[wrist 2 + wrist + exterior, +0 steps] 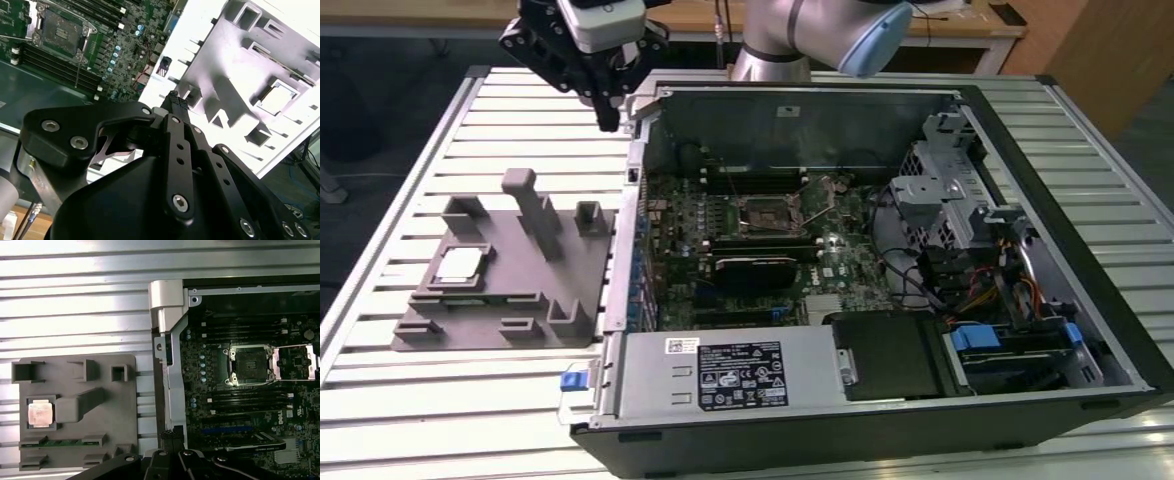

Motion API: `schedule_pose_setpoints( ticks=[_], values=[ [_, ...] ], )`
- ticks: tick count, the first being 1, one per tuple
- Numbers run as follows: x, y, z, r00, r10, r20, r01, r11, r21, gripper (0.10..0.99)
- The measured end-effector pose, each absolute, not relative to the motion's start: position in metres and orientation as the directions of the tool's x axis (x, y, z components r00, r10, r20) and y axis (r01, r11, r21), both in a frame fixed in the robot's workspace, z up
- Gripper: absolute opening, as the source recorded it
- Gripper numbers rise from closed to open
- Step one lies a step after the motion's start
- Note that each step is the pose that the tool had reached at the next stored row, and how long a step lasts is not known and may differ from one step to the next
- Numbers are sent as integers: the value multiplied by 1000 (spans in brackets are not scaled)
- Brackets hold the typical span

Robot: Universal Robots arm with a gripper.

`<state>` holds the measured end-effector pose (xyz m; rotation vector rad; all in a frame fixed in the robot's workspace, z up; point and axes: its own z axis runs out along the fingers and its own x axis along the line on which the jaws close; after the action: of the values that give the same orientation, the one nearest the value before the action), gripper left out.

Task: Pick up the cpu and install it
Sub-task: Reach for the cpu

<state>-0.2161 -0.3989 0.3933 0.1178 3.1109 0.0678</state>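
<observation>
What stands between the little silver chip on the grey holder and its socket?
A tall post of the grey holder and the case's side wall stand between the cpu and the socket. The post also lies between the gripper and the cpu.

Hard bright light glares off the slatted table (75,305) (bleached nearly white in both wrist views).

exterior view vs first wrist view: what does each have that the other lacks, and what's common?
Exterior view extras: the arm's silver-and-blue joint, the labelled power supply, the drive bays. First wrist view extras: a green strip slotted in the grey fixture. Shared: the cpu seated in that fixture, the open socket, the pincer, shut and empty, clear of the cpu.
</observation>
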Motion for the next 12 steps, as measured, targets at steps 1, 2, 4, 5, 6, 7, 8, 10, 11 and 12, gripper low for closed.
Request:
schedule_pose_setpoints(
  ticks=[1, 2, 4, 5, 6, 7, 8, 10, 11, 12],
  values=[
    [-217, -399, 393, -997, 76, -26, 75, 996, 44, 106],
    [-219, -399, 393, -997, 76, -26, 75, 996, 44, 106],
    [-221, -399, 393, -997, 76, -26, 75, 996, 44, 106],
    [-222, -399, 393, -997, 76, -26, 75, 996, 45, 106],
    [-223, -399, 392, -997, 76, -26, 75, 996, 45, 106],
    [-224, -399, 392, -997, 76, -26, 75, 996, 44, 106],
    [-225, -399, 392, -997, 76, -26, 75, 996, 44, 106],
    [-228, -399, 391, -997, 76, -26, 75, 996, 44, 106],
    [-229, -399, 391, -997, 76, -26, 75, 996, 44, 106],
    [-230, -399, 390, -997, 76, -26, 75, 996, 44, 106]
  ],
)
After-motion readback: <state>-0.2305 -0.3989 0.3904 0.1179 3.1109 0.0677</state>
